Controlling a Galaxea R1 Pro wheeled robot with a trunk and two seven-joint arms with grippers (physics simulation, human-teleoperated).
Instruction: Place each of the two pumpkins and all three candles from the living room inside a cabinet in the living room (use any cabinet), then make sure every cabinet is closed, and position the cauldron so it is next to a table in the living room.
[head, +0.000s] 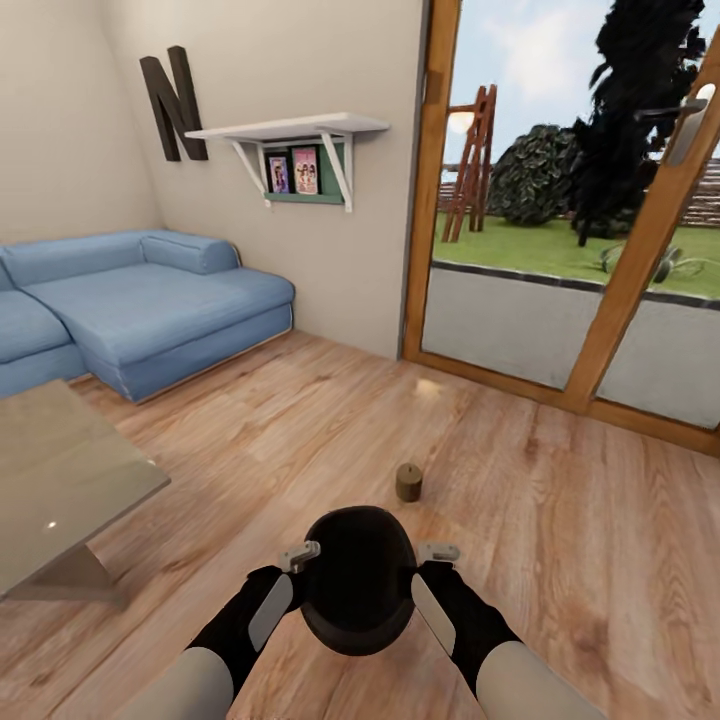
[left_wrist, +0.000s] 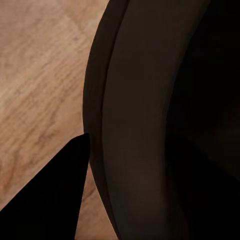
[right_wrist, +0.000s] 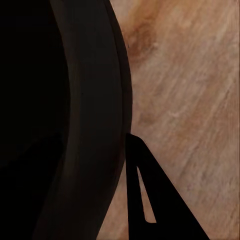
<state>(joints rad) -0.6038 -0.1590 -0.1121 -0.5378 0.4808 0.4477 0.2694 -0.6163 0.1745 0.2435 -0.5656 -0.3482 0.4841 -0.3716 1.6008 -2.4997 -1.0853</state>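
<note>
The black cauldron (head: 358, 575) hangs low in front of me over the plank floor, held between both arms. My left gripper (head: 300, 556) grips its rim on one side and my right gripper (head: 438, 552) grips the opposite side. In the left wrist view the cauldron's wall (left_wrist: 150, 125) sits right against a dark finger (left_wrist: 50, 200). The right wrist view has the same, wall (right_wrist: 75, 125) against a finger (right_wrist: 160, 210); the inner fingers are hidden. One candle (head: 408, 482) stands on the floor just beyond the cauldron. The grey table (head: 60, 480) is at the left.
A blue corner sofa (head: 140, 300) lines the far left wall beneath a white wall shelf (head: 290, 130). Wood-framed glass doors (head: 570, 250) close off the right side. Open plank floor (head: 300, 420) lies between the table, the sofa and the doors.
</note>
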